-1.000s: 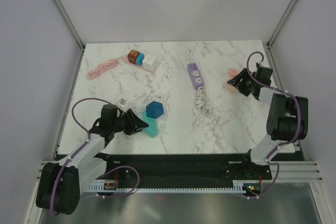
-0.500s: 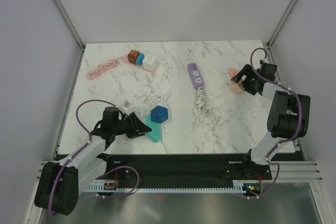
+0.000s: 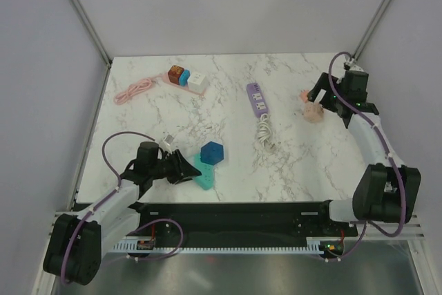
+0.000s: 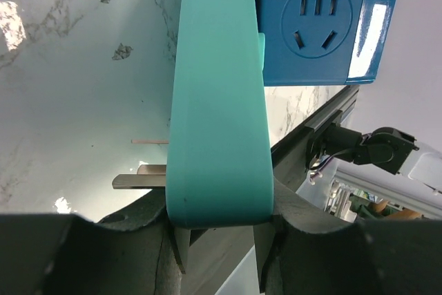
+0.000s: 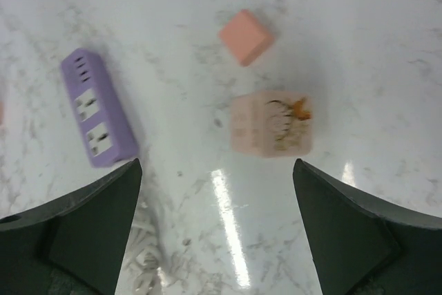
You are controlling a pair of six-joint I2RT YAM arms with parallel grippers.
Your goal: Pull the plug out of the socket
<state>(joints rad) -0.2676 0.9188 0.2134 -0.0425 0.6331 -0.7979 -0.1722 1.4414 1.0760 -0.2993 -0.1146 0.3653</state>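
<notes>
My left gripper (image 3: 181,168) pinches the flat teal plastic plug body (image 4: 217,101) by its edges, low on the white marble table (image 3: 304,164), down and left of the purple power strip (image 3: 257,99). The glossy blue socket cube (image 4: 311,25) sits tight against the teal piece's far side, with metal prongs (image 4: 141,177) showing on the opposite side. My right gripper (image 5: 217,219) hangs with fingers spread wide above the pale pink cube (image 5: 271,124), right of the strip.

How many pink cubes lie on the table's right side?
2: a small salmon cube toward the back, and a paler, decorated cube just in front of it. None appears hidden.
</notes>
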